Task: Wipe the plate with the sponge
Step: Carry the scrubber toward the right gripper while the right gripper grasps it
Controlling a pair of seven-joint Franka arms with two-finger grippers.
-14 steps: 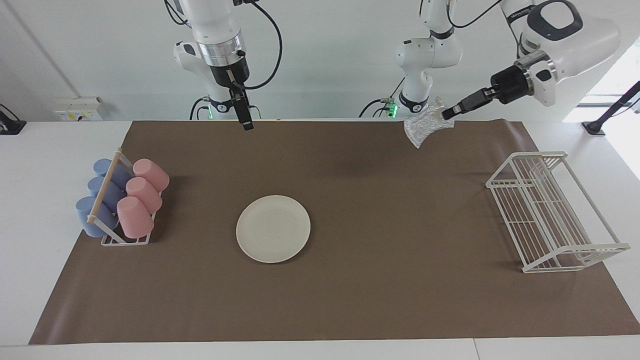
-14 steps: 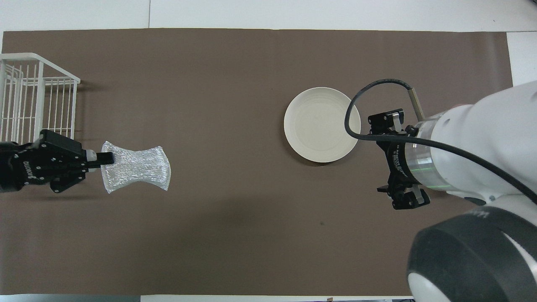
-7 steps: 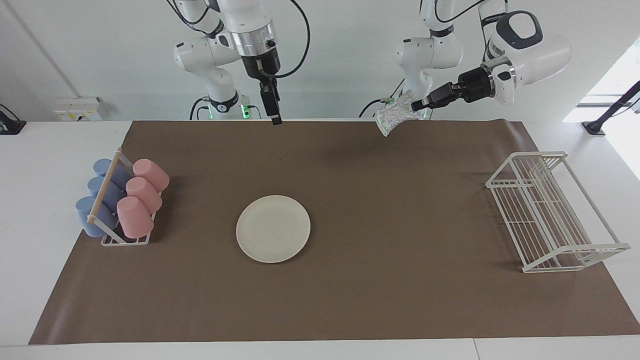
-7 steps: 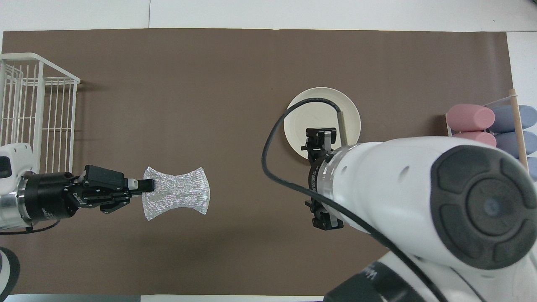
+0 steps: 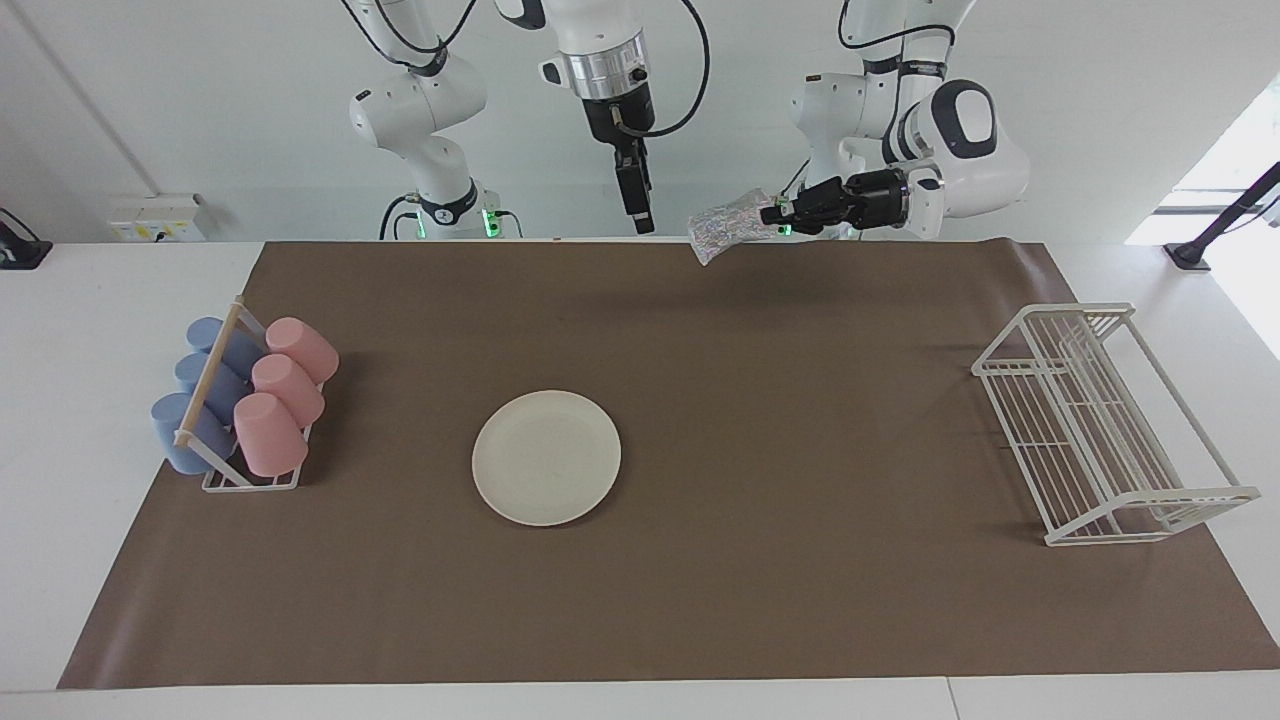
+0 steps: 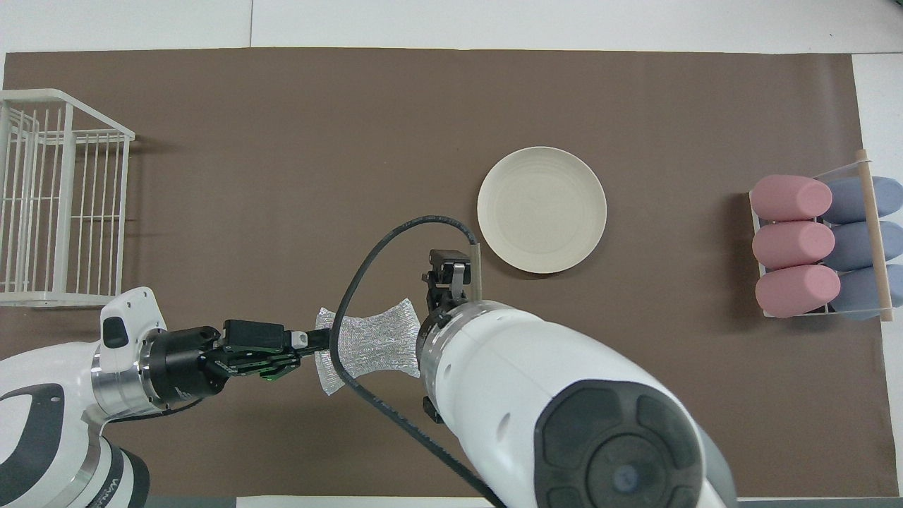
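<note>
We see the left gripper (image 5: 768, 213) pinched on one edge of the sponge (image 5: 722, 226), which hangs clear of the table, out sideways from the fingers. The sponge is over the brown mat (image 5: 760, 400) near the robots' edge, about mid-table. Compared with a second ago, the left arm has swung inward from the white wire rack (image 5: 1105, 420) end and carried the sponge toward the middle; half a second ago it was partway along that path. In the overhead view the sponge (image 6: 370, 346) now sits right next to the right arm's wrist.

The right gripper (image 5: 643, 220) points straight down above the robots' edge of the mat; its fingers stand wide open. It too has shifted toward the centre since the earlier frames, and now hangs just beside the sponge, apart from it.

The plate (image 5: 546, 457) lies flat on the mat, unchanged in position, well apart from both grippers. The cup rack (image 5: 245, 405) with pink and blue cups stays at the right arm's end.
</note>
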